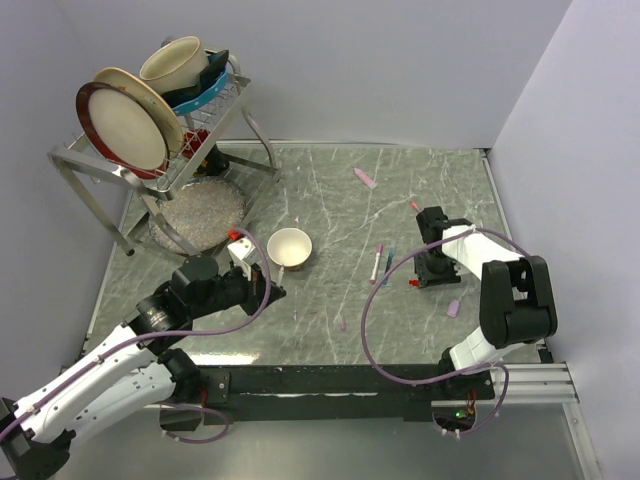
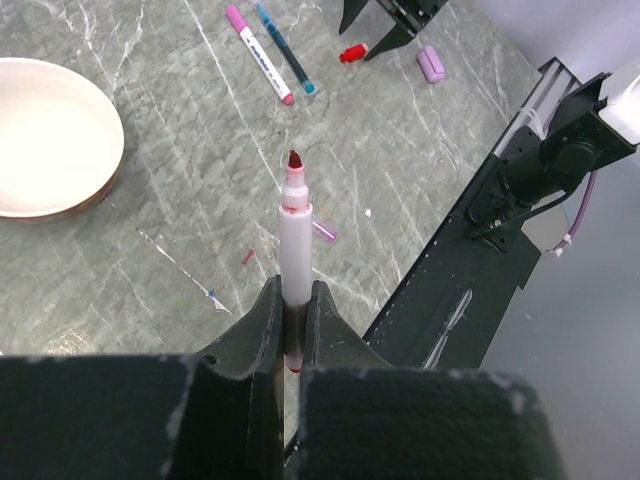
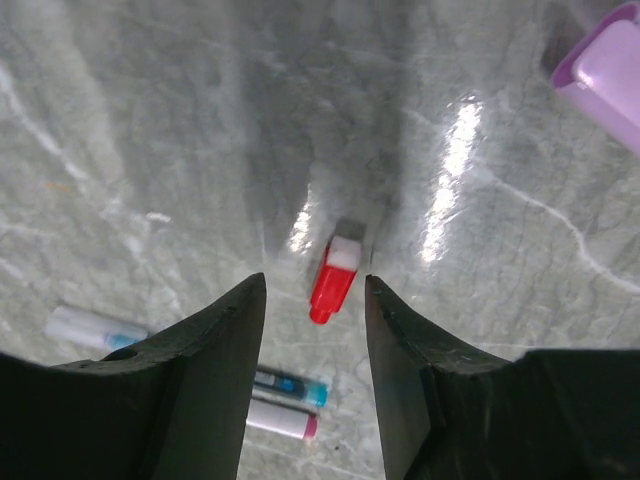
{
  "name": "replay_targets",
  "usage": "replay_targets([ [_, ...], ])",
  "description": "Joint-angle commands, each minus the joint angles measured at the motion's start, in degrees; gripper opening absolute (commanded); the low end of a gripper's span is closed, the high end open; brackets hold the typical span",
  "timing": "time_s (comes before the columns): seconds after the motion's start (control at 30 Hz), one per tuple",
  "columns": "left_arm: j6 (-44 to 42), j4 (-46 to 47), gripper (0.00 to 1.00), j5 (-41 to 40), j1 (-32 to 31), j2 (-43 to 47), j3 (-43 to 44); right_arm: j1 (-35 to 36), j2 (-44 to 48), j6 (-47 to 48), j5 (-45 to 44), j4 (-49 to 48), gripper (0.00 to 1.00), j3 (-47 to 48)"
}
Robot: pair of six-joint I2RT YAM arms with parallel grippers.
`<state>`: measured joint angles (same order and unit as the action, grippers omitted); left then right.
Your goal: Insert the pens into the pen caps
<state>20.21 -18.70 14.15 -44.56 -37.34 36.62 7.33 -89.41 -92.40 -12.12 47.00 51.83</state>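
The red cap [image 3: 335, 280] lies flat on the table [image 1: 330, 200], at about 3 o'clock from the bowl [image 1: 289, 232] in the top view. Through the right wrist camera its long axis runs from 1 o'clock to 7 o'clock, paler at the 1 o'clock end; I cannot tell which end is the mouth. The right gripper [image 3: 313, 295] hangs over it, its fingers spread to either side and touching nothing.

To do this well, I would centre the cap between the fingers, since it sits nearer the 3 o'clock finger. Then pinch across the tube, not end to end, so the mouth stays free. Squeeze gently: so small a tube will likely skid or flip on the smooth stone.

The mate waits opposite. The left gripper [image 2: 294, 295], fingers pressed together on the white barrel, pinches the red-tipped pen [image 2: 295, 235], its nib bare and pointing to 12 o'clock in the left wrist view. The lifted cap's mouth should face that nib, axes in line, before any push.

Outward, the lilac cap [image 3: 605, 85] rests at 4 o'clock from the red one. A pink pen [image 2: 258, 52] and a blue pen [image 2: 283, 45] lie side by side at 9 o'clock of it in the top view, well apart from the fingers
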Motion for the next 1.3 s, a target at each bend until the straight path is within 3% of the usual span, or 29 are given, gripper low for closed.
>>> replay_targets([
  [0.0,-1.05,3.14,0.01,1.23,0.08,0.43,0.82,-1.0,-1.56,-2.26,-2.21,-0.95,0.51,-1.91],
  [0.2,-1.05,3.23,0.01,1.41,0.08,0.43,0.82,-1.09,-2.09,-2.35,-1.42,-2.62,0.48,-3.14],
  [0.4,-1.05,3.23,0.01,1.41,0.08,0.78,0.82,-1.09,-2.35,-2.26,-1.15,-2.27,0.37,-2.97],
  [0.43,-1.13,3.23,0.01,1.49,0.08,0.78,0.82,-1.09,-2.35,-1.91,-1.06,-2.53,0.33,-3.14],
  [0.47,-1.05,3.23,0.01,1.41,0.08,0.95,0.82,-1.09,-2.35,-1.56,-0.98,-3.84,0.16,-3.32],
  [0.5,-1.05,3.23,0.01,1.32,0.08,1.22,0.82,-1.09,-2.26,-0.25,-0.11,-4.89,0.09,-3.58],
  [0.6,-0.96,3.06,0.01,0.79,0.08,1.92,0.73,-1.09,-1.57,3.17,1.21,-8.84,0.01,-4.9],
  [0.77,-0.26,2.97,0.01,1.22,0.08,2.89,0.56,-1.09,2.56,10.47,0.96,-12.99,0.0,-7.36],
  [1.07,2.03,5.25,0.01,6.05,-0.09,1.84,-0.23,1.36,23.38,32.7,-0.53,-11.67,0.0,-1.83],
  [1.2,2.38,7.01,0.01,11.07,-0.09,0.78,-0.76,13.71,27.87,39.04,-1.68,-14.56,0.0,4.31],
  [1.27,2.03,7.1,0.01,12.12,-0.09,0.69,-0.67,17.96,30.5,41.85,0.68,-20.87,0.0,4.68],
])
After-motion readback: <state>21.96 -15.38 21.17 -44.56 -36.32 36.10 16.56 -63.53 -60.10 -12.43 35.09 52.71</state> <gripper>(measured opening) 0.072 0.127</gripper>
